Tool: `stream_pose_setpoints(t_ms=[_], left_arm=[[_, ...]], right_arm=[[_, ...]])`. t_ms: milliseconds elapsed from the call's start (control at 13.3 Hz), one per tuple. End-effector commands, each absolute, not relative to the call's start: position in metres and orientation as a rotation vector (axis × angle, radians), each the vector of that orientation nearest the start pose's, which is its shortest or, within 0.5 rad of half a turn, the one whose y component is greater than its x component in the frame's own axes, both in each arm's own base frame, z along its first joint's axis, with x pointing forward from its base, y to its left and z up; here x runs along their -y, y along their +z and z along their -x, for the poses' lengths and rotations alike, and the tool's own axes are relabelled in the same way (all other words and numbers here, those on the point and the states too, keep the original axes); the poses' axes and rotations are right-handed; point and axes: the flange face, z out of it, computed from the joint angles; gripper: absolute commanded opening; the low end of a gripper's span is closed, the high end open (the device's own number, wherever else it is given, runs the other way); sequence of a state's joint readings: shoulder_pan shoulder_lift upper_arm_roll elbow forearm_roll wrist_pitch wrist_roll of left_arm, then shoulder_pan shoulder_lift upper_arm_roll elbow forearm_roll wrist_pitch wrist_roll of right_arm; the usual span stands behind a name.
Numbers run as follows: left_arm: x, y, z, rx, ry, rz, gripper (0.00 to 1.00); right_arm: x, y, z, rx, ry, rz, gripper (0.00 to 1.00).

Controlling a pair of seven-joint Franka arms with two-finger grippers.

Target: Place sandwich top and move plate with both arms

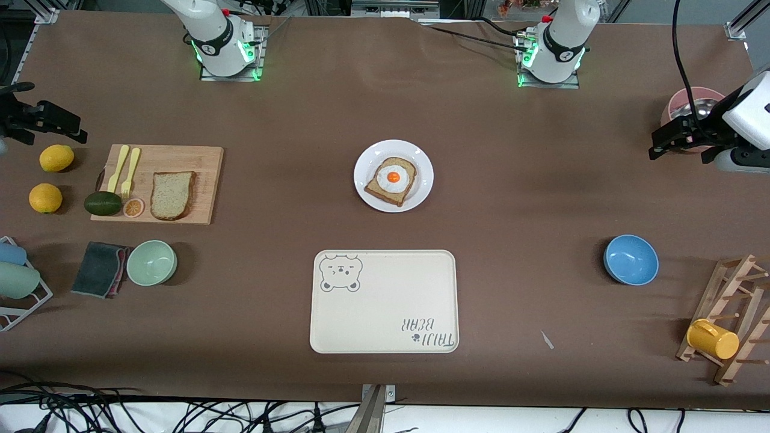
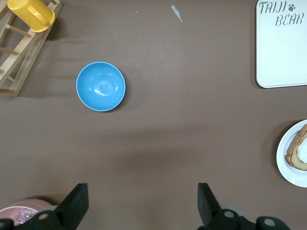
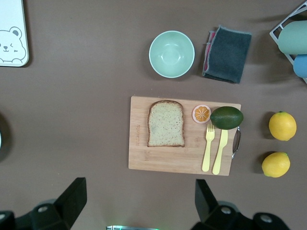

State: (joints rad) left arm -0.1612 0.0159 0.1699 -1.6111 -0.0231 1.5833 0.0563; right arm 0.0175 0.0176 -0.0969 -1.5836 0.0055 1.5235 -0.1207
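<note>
the sandwich top (image 1: 172, 195) lies on your wooden board (image 1: 198, 157) at the right arm's end of the brown table (image 1: 511, 192); the plate (image 1: 421, 161) sits mid-table. left gripper (image 2: 141, 203) and right gripper (image 3: 139, 199) both hover spread wide. only the front and left wrist views catch the pink bowl (image 2: 21, 211).

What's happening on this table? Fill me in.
Nothing is held yet. Both arms wait high with each end effector open: the left end effector near the blue bowl, the right end effector over the cutting board. The sandwich top lies on that board; the plate carries the egg slice.
</note>
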Motion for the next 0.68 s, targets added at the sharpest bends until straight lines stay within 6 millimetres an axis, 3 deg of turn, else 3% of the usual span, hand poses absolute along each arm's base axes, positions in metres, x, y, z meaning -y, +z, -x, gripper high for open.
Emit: stream_pose_setpoints(t_ms=[0,225,601], left_arm=[[-0.007,0.605,-0.556,-0.079,0.073,3.171,1.00],[-0.019,0.596,-0.556,-0.065,0.099,3.165,1.00],[-0.016,0.598,-0.554,-0.052,0.101,3.181,1.00]], right_arm=[[0.043,0.607,-0.550,0.065,0.112,3.130,1.00],[0.042,0.607,-0.550,0.067,0.112,3.128,1.00],[0.042,0.607,-0.550,0.067,0.112,3.128,1.00]])
